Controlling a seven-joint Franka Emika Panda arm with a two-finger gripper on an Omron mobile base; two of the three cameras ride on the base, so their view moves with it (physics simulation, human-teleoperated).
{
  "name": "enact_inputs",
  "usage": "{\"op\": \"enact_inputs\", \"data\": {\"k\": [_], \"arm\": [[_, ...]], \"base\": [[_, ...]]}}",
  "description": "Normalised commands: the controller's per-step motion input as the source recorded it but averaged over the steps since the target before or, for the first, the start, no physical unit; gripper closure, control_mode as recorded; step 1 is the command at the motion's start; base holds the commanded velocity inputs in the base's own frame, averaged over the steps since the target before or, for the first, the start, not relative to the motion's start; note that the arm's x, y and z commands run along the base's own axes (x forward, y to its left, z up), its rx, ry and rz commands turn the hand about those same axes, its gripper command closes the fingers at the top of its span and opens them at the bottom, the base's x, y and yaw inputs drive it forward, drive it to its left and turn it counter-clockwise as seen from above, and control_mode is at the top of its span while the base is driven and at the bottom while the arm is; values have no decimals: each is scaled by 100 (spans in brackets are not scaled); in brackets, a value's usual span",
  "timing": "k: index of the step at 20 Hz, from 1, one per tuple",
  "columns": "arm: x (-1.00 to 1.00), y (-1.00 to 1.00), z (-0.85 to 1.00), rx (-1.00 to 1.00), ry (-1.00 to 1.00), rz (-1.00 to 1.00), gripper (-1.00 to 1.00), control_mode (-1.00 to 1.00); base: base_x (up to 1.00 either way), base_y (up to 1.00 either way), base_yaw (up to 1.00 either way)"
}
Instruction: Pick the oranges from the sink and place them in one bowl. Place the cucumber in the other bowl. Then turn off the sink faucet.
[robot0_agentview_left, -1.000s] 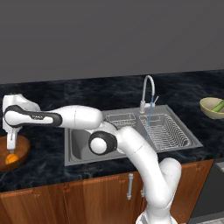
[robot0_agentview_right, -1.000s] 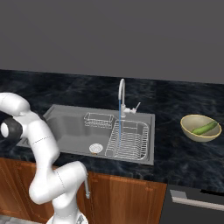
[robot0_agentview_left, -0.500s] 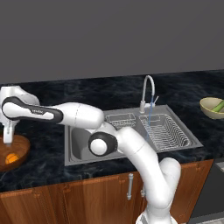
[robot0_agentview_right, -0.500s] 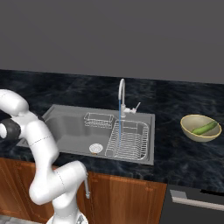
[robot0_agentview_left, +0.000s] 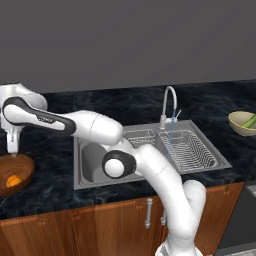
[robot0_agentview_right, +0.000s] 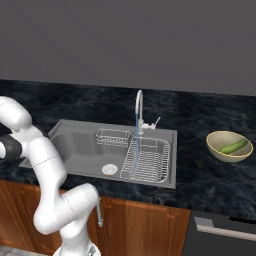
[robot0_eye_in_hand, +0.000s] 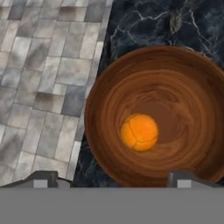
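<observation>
Hand view, looking straight down between the two dark finger tips: the gripper (robot0_eye_in_hand: 111, 177) stands with its jaws spread wide and nothing between them, poised over the reddish-brown wooden bowl (robot0_eye_in_hand: 183, 74). One orange (robot0_eye_in_hand: 139, 132) lies directly beneath the gripper, near the middle of the bowl floor, apart from the tips; only this one orange is visible there. The bowl rests on the black marbled counter (robot0_eye_in_hand: 144, 22), and off to one side of the fingers, past the counter edge, grey floor tiles (robot0_eye_in_hand: 39, 65) appear. Left base view: the gripper (robot0_agentview_left: 12, 146) hangs just above the wooden bowl (robot0_agentview_left: 10, 172), with the orange (robot0_agentview_left: 13, 181) showing inside, below it. The white arm (robot0_agentview_left: 90, 127) reaches back from the gripper across the sink (robot0_agentview_left: 92, 160), which lies well away from the fingers. Beyond the sink from the gripper stands the chrome faucet (robot0_agentview_left: 169, 102), a thin blue stream (robot0_agentview_left: 171, 131) falling onto the wire drainer (robot0_agentview_left: 187, 150). Farthest from the gripper, at the opposite end of the counter, sits the olive-yellow bowl (robot0_agentview_left: 240, 127) with the green cucumber (robot0_agentview_left: 249, 120) lying in it. Right base view: the same olive-yellow bowl (robot0_agentview_right: 222, 150) holds the cucumber (robot0_agentview_right: 235, 147), and the faucet (robot0_agentview_right: 139, 107) runs water (robot0_agentview_right: 136, 135) into the sink (robot0_agentview_right: 75, 145).
</observation>
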Motion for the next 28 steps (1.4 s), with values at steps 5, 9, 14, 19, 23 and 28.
{"op": "enact_inputs", "data": {"k": [5, 9, 14, 19, 23, 28], "arm": [[-6, -63, 14, 2, -16, -1, -100, -100], [-10, -76, 17, 11, -15, 0, -100, -100], [-16, -88, 12, 12, -12, 0, -100, -100], [-10, -80, -3, 10, -8, -2, -100, -100], [-13, -64, -28, 12, -7, 0, -100, -100], [-22, -64, -39, 22, -11, 0, -100, -100]], "base": [[0, 0, 0], [0, 0, 0], [0, 0, 0], [0, 0, 0], [0, 0, 0], [0, 0, 0]]}}
